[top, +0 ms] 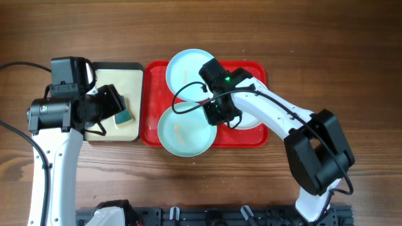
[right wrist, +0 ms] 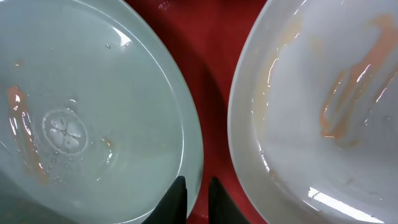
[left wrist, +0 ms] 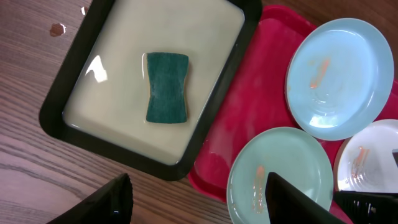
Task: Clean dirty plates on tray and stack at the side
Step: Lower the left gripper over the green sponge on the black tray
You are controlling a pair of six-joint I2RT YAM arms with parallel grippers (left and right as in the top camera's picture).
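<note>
Fingers point(right wrist: 179, 202) of the right gripper point(right wrist: 198, 180) are set astride the rim of a light-blue plate point(right wrist: 93, 93), clamping unconfirmed; the sponge point(left wrist: 166, 87) is judged needed next by the wide-spread left gripper point(left wrist: 198, 176).

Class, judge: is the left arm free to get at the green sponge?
Probably yes: the left hand hovers open above the sponge, lying alone in the black-rimmed tray, nothing over it.

Overhead we look straight down on the whole bench point(top: 188, 194). The left wrist views the tray point(left wrist: 249, 93) from above, the right wrist from very close. All three views share the plates point(top: 182, 133).
</note>
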